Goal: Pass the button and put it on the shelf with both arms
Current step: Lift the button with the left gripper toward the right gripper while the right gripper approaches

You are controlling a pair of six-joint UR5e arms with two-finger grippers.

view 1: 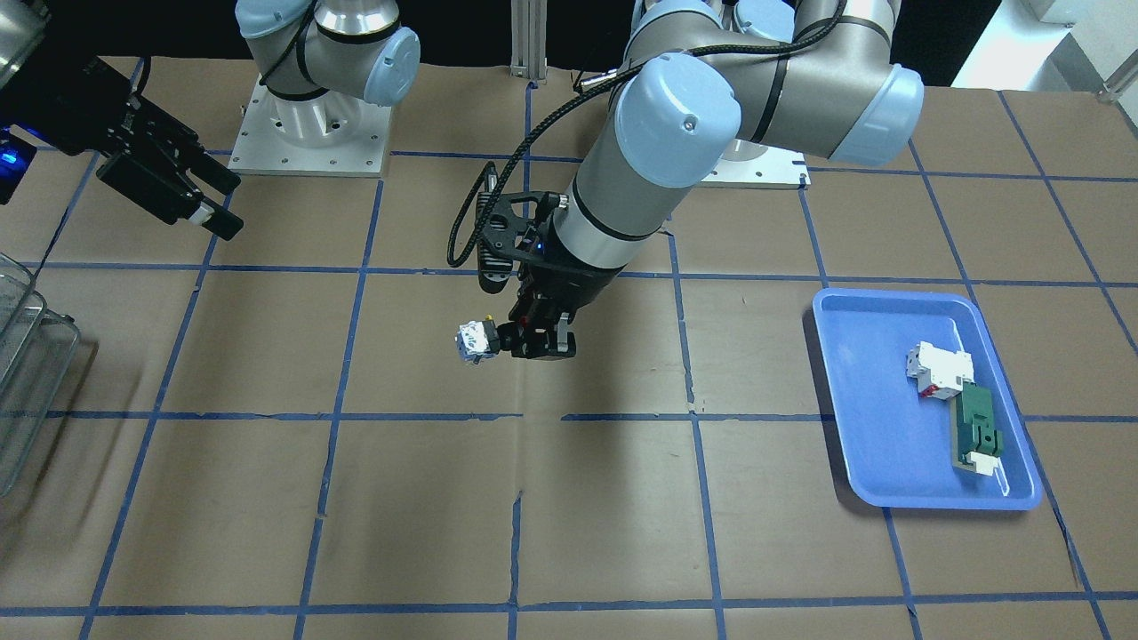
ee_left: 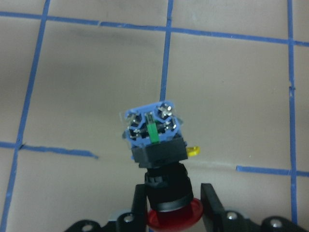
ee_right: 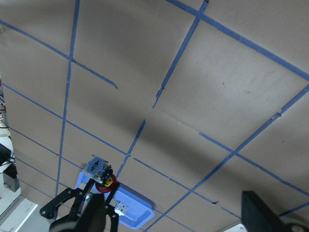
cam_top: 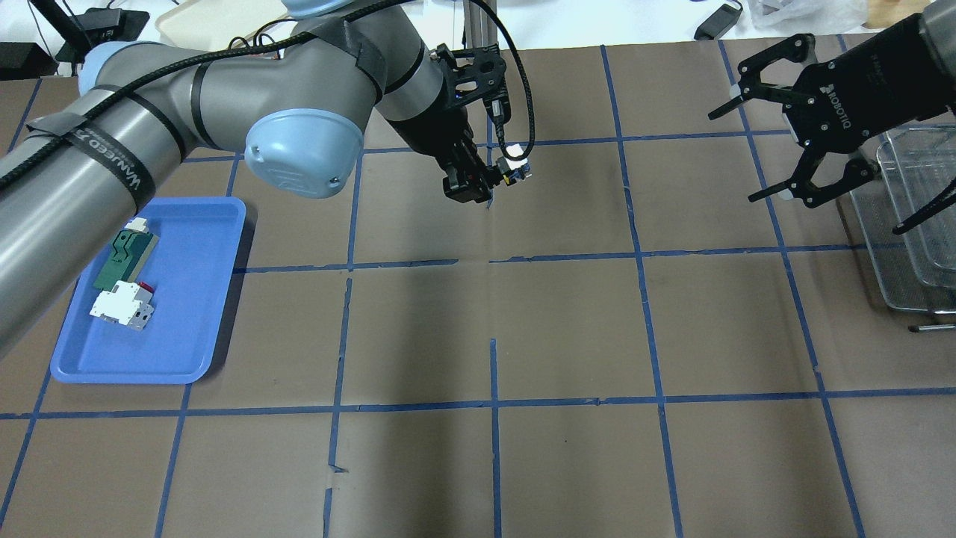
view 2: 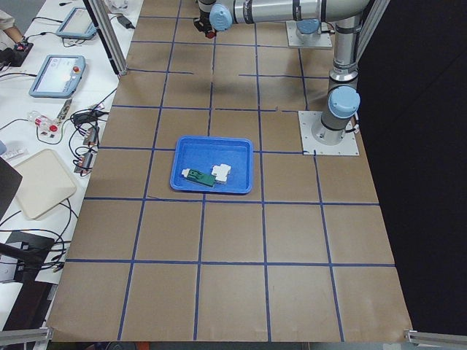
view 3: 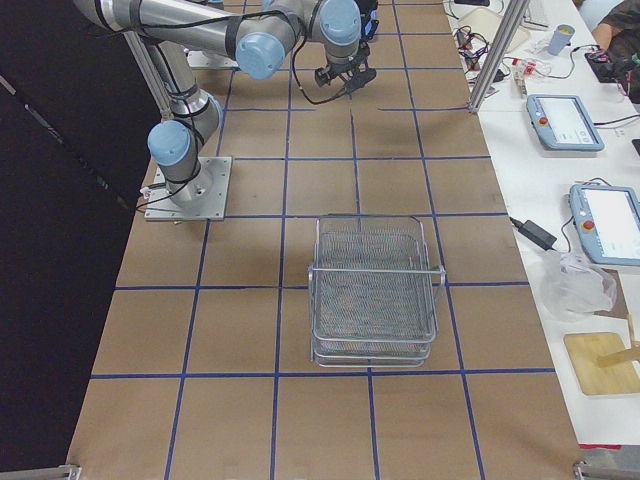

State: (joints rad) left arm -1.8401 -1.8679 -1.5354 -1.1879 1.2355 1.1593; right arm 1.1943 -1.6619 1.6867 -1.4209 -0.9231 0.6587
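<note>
The button has a red cap, a black body and a blue base. My left gripper is shut on its red cap and holds it above the table's middle, base pointing outward. It also shows in the left wrist view, in the overhead view and in the right wrist view. My right gripper is open and empty, well apart from the button, near the wire shelf. The shelf also shows in the right side view.
A blue tray on the robot's left side holds a white block with red marks and a flat green-and-white part. Brown paper with a blue tape grid covers the table.
</note>
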